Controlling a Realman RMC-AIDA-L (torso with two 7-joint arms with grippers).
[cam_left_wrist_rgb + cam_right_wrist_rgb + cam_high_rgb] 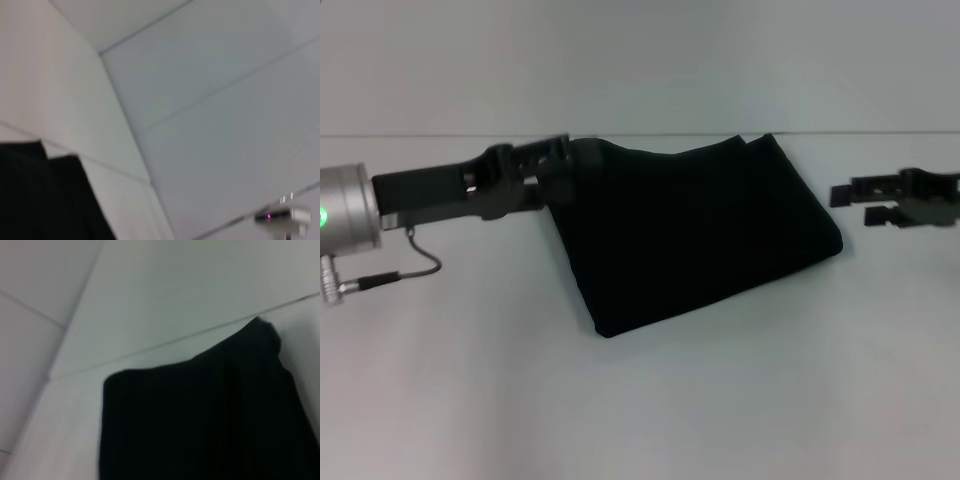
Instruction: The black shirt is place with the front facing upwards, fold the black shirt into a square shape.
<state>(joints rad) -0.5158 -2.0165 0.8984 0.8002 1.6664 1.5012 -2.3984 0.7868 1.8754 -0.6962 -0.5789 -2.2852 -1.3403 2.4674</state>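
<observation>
The black shirt (695, 232) lay folded into a rough four-sided bundle near the middle of the white table (640, 400), its far corners close to the table's far edge, lettering hidden. My left gripper (552, 165) touched the bundle's far left corner; its fingers were open. My right gripper (850, 203) hovered just beside the bundle's right edge, fingers parted, grasping nothing.

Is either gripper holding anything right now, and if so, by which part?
The left gripper is at the black shirt's far-left corner; it is not gripped. The right gripper holds nothing.
</observation>
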